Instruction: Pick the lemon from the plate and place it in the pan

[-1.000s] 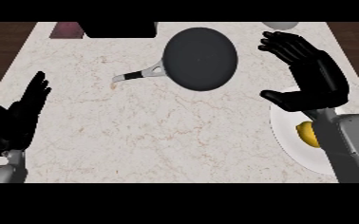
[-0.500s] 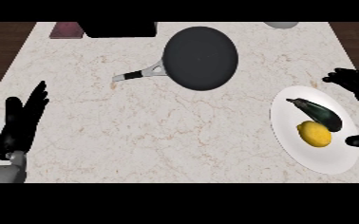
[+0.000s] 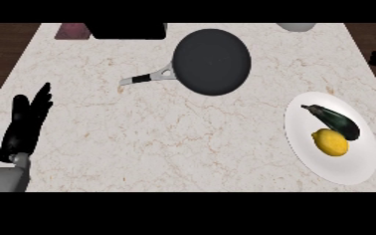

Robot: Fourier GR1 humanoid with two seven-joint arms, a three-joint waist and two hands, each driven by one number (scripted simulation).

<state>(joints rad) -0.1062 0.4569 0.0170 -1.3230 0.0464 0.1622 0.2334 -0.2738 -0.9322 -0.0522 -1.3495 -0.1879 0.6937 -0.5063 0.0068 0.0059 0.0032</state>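
**As the lemon [image 3: 330, 142] sat on its plate [image 3: 330, 170], the left hand [image 3: 26, 124] rested open**

While I stood watching the counter [image 3: 183, 139], the pan [image 3: 213, 59] lay dark and round on the pale marble top. Its handle [image 3: 147, 77] pointed out to the left and a little toward the robot. Right of the pan, nearer the robot and well apart from it, lay the white plate, partly cut off by the view's right edge. The lemon sat on that plate near its middle. An aubergine [image 3: 334, 120] lay just beside the lemon on the side toward the pan, and I couldn't tell whether the two touched.

Far to the left of the pan and nearer the robot, close to the counter's left edge, the left hand was open. Its fingers were straight and pointing away from the robot, and it had hold of nothing. The grey forearm [image 3: 13, 176] showed beneath it.

Right of the pan, past the counter's right edge, only a dark sliver of the right hand [image 3: 373, 57] showed, and I couldn't tell its state.

Behind the pan and to its left stood a black box [image 3: 129, 30], with a maroon block [image 3: 73, 31] just beside it, farther left. Behind the pan to the right, a grey bowl [image 3: 296, 26] was half hidden at the top.
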